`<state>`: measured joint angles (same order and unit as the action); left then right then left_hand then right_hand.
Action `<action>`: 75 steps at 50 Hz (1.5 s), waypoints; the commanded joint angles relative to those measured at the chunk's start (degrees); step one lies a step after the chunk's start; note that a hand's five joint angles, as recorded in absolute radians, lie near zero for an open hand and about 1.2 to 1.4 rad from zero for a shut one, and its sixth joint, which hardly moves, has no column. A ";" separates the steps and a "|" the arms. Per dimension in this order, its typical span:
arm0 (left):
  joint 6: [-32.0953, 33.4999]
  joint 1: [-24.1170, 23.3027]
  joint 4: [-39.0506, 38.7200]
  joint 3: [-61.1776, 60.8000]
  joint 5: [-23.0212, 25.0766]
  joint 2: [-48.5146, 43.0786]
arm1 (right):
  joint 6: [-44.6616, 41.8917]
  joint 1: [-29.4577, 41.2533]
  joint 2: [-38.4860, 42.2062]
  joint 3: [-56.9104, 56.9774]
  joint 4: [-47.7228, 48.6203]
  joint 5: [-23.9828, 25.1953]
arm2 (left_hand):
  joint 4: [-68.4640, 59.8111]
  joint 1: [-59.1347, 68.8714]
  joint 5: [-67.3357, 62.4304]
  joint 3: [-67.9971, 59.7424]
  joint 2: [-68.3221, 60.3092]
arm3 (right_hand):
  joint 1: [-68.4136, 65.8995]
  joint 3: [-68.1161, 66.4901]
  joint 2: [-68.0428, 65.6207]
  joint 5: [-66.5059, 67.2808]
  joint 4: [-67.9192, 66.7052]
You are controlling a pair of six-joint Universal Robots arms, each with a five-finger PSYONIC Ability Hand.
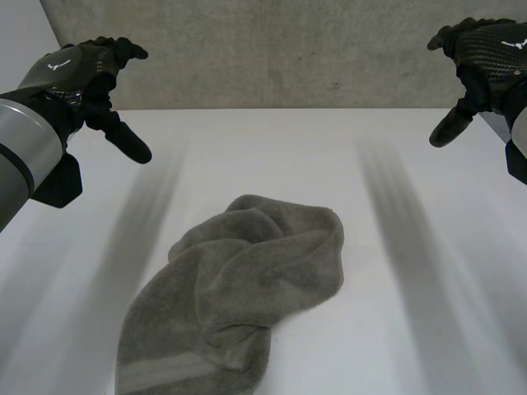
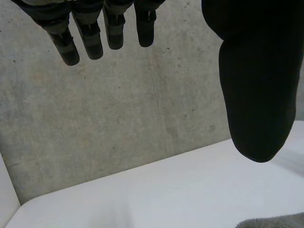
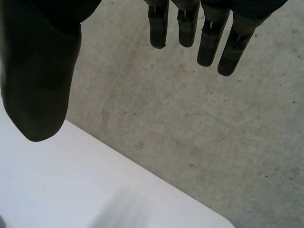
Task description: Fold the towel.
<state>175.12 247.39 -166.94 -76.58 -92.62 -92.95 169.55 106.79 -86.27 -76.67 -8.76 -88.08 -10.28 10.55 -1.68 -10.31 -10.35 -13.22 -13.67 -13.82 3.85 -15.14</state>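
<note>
Head view: the left robot hand (image 1: 82, 70) and right robot hand (image 1: 486, 58) hang well apart, either side of the crumpled towel (image 1: 239, 304) on the table (image 1: 428, 329).

Left wrist view: fingers (image 2: 90, 40) straight, holding nothing (the towel's edge peeks in).

Right wrist view: likewise spread and empty.

Folding looks unstarted; next, probably, reach down and spread the towel flat.

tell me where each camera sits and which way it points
Head view: between and behind the arms, looking down at the table and crumpled towel; left hand and right hand open at its sides.
Left wrist view: on the left wrist, along the palm past its fingers to the wall, table and a towel corner.
Right wrist view: on the right wrist, past its own fingers to wall and table.
Shared: wall and table in both wrist views; towel in head and left wrist views.
</note>
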 commanded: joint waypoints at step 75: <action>5.67 -8.67 -16.49 -9.44 5.17 7.70 | -15.11 4.76 5.08 9.04 -7.57 18.20 | -69.72 69.45 -68.32 -69.69 -69.65 | -66.78 -66.33 -66.18 66.15 -64.86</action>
<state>180.45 241.71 -185.29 -81.49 -87.92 -86.21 157.58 114.51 -73.72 -54.18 -13.07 -72.00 -69.70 67.82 -58.44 -69.63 -69.66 -75.18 -76.23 -75.28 65.54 -76.50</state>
